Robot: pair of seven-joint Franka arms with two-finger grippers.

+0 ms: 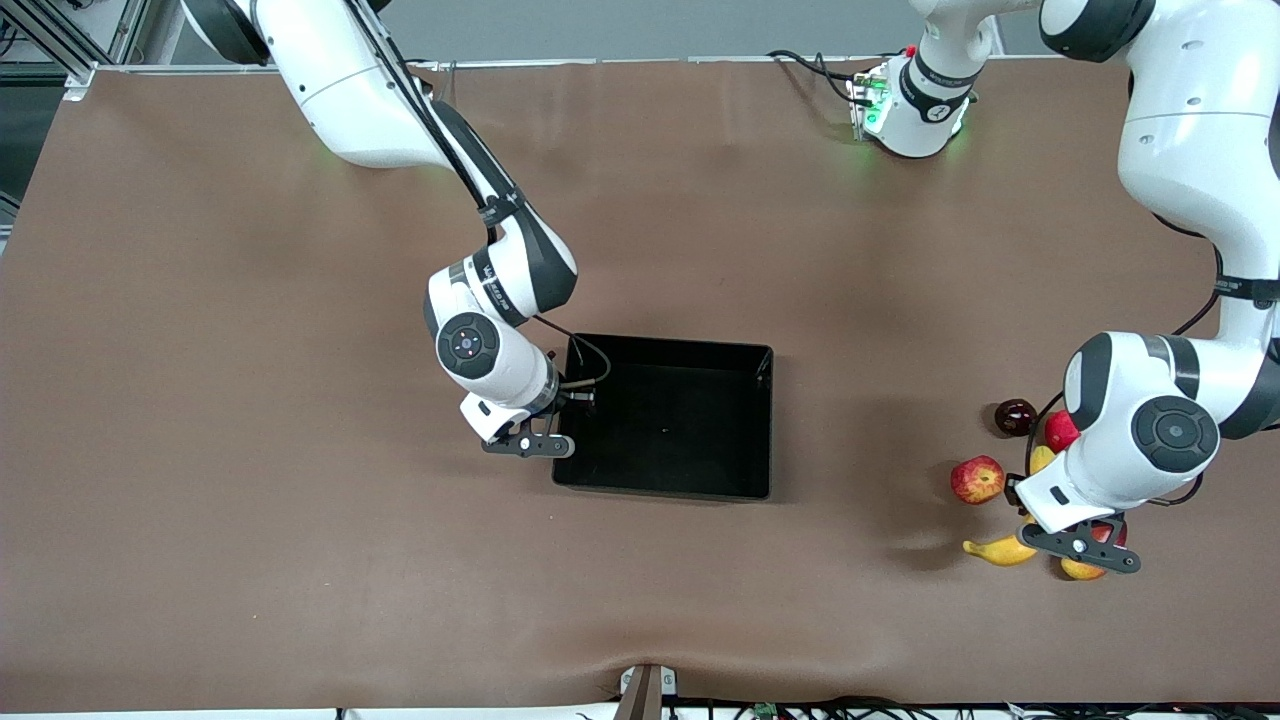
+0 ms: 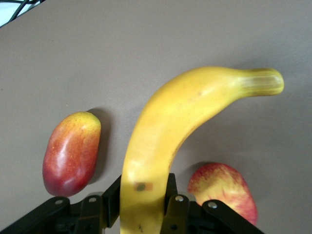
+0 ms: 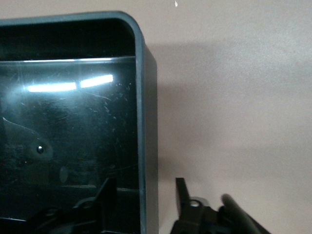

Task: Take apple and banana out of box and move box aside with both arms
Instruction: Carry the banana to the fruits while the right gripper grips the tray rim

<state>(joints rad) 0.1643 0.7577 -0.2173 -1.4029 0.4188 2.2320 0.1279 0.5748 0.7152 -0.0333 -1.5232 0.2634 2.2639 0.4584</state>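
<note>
You see the box (image 1: 665, 418) mid-surface (image 1: 250, 400), right gripper (image 3: 144, 204) jaws straddling its wall. At 3 o'clock from it, left gripper (image 2: 142, 207) jaws hold the banana (image 2: 165, 126); the apple (image 1: 977, 479) lies beside.

The brown table (image 1: 250, 420) is carrying a black box (image 1: 668, 418) near its middle. Toward the left arm's end, an apple (image 1: 978, 479), a banana (image 1: 1000, 551), a dark round fruit (image 1: 1015, 416) and other fruits are lying clustered together.
</note>
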